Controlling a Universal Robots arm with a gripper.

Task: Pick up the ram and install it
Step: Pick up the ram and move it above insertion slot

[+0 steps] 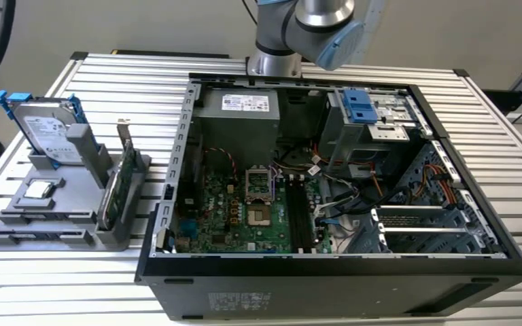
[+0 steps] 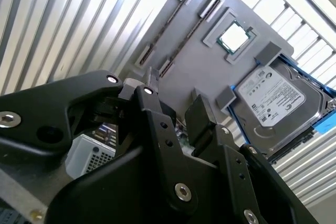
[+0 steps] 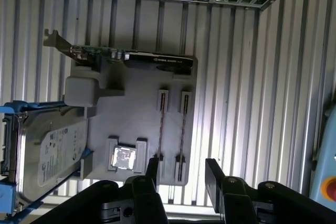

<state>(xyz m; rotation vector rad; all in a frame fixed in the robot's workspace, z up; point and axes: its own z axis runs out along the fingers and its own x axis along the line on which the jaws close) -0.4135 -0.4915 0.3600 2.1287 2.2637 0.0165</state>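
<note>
A blue-railed hard drive (image 1: 43, 129) stands in a gray parts tray (image 1: 75, 200) at nine o'clock of the open computer case (image 1: 334, 292). In the first wrist view the ram (image 3: 161, 129) sits edge-up in a tray slot beside the processor (image 3: 124, 157), untouched, while the gripper (image 3: 182, 174) hangs over the tray, jaws apart and empty.

Gripper (image 2: 175, 88) (jaws apart) by grey holder (image 2: 206, 66) w/ HDD (image 2: 273, 103).

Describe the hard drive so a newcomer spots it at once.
At the exterior view's left of the open computer case sits a grey parts holder. The hard drive stands tilted on it: a boxy silver slab with blue rails, unlike the thin green card and small square chip.
</note>
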